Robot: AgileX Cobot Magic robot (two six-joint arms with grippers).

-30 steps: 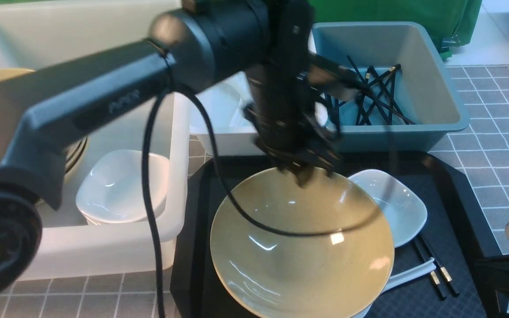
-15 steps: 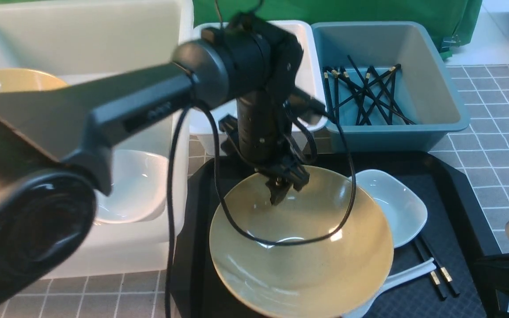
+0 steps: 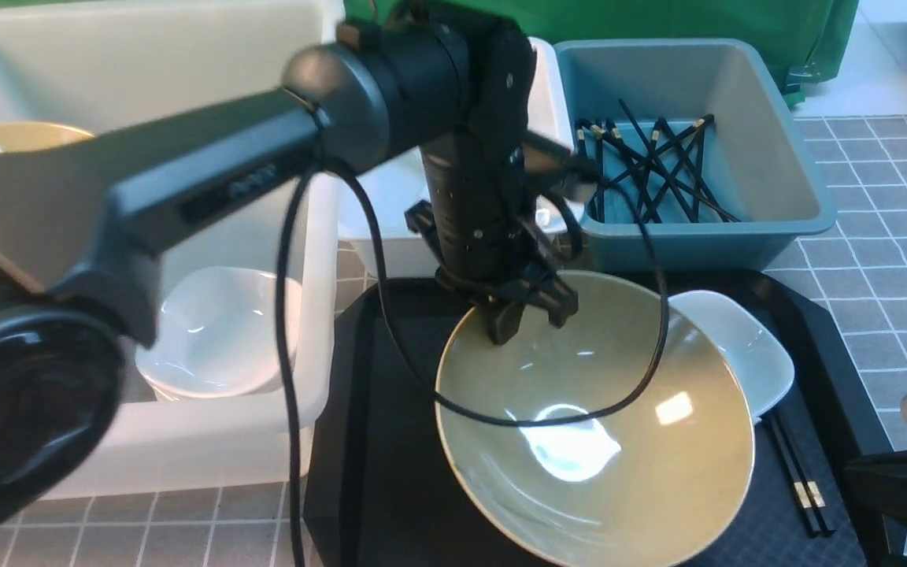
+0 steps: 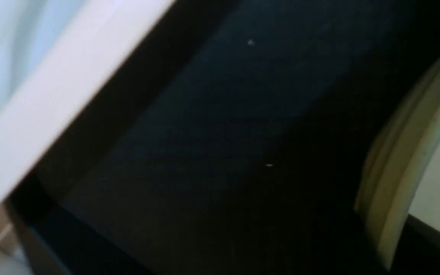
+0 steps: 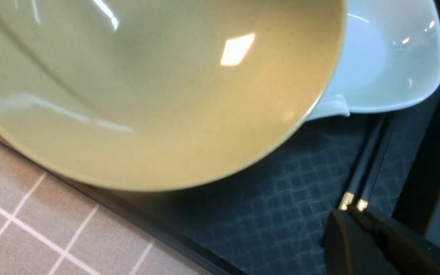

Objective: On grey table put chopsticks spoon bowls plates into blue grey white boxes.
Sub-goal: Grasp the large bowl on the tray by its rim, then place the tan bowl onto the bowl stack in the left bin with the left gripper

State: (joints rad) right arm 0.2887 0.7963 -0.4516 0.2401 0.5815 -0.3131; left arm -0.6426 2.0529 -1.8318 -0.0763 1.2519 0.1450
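Note:
A large tan bowl (image 3: 603,472) sits tilted on the black tray (image 3: 379,441), its far rim raised. My left gripper (image 3: 523,316) is shut on that far rim; the left wrist view shows only the rim's edge (image 4: 397,172). A white dish (image 3: 749,354) lies against the bowl's right side. Two black chopsticks (image 3: 800,472) with gold bands rest on the tray's right part. My right gripper (image 5: 351,214) is shut, its tips just over the chopsticks' gold ends (image 5: 353,200). The spoon is mostly hidden; a white piece (image 5: 330,107) peeks out under the bowl.
The blue box (image 3: 776,142) at the back right holds several black chopsticks. A big white box (image 3: 209,441) on the left holds a white bowl (image 3: 217,331) and a tan one (image 3: 5,138). A smaller white box (image 3: 390,244) stands behind my left arm.
My left gripper has shut on the tan bowl's far rim. The bowl has tipped and slid right, pushing the white dish and chopsticks right and covering the spoon.

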